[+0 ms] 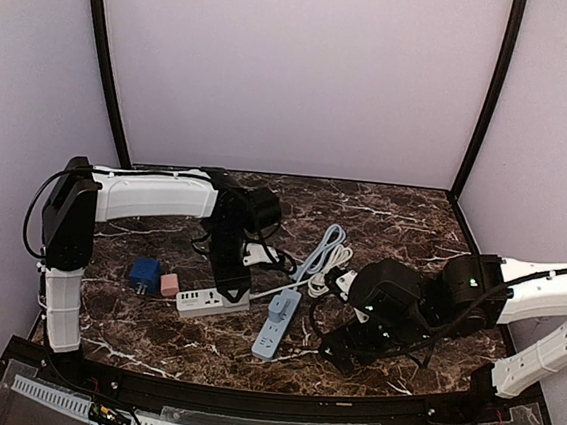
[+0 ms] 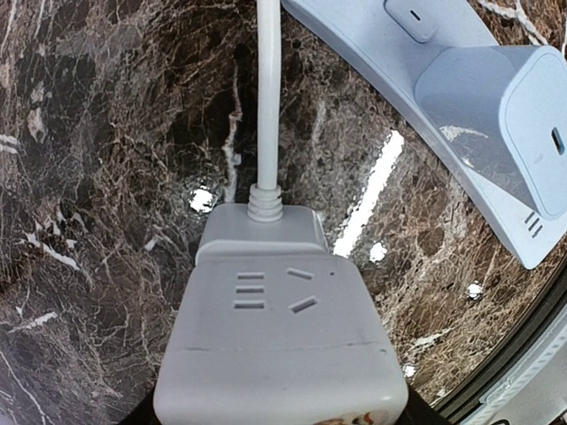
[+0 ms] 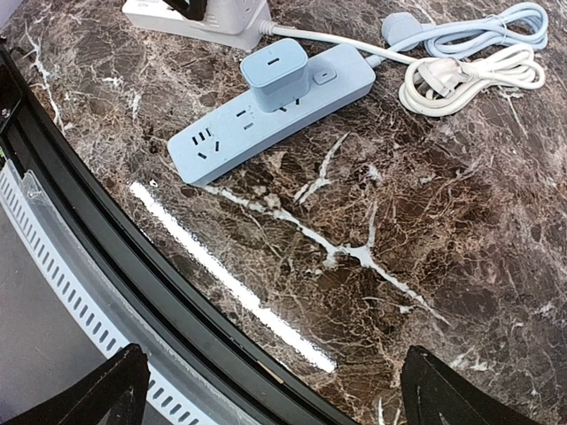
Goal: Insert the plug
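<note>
Marble desk (image 1: 403, 224), cluttered. Left hand (image 1: 235, 290) looks clamped on one end of the white strip (image 2: 275, 354), pinning it flat. Right hand (image 3: 275, 372) is spread wide and empty, raised by the front edge, near the blue strip (image 3: 213, 137). Coiled cords (image 3: 469, 53) lie behind that. A charger (image 3: 276, 69) is seated in the blue strip. A loose blue plug (image 1: 143, 272) and pink plug (image 1: 169, 284) lie left of the white strip, likely the ones to insert, not picked up.

Risks:
- Right hand must cross the left arm to reach them.
- Misaligned prongs could shove the strip.
- Cords could snag.
</note>
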`<action>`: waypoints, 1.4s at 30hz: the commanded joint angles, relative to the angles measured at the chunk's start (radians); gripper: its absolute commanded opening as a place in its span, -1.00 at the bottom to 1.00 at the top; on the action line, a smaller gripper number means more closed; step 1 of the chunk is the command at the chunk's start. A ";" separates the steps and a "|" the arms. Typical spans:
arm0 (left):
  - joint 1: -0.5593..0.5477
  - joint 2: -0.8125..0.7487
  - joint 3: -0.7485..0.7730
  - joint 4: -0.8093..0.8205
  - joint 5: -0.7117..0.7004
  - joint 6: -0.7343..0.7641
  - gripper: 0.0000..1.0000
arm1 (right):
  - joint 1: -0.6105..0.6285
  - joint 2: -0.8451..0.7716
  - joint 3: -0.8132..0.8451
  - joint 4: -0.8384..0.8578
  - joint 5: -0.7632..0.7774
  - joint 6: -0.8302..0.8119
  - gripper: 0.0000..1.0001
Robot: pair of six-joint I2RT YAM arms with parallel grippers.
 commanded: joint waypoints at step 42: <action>0.032 -0.029 -0.077 0.083 -0.072 0.056 0.97 | 0.014 -0.048 -0.005 -0.033 0.049 0.028 0.97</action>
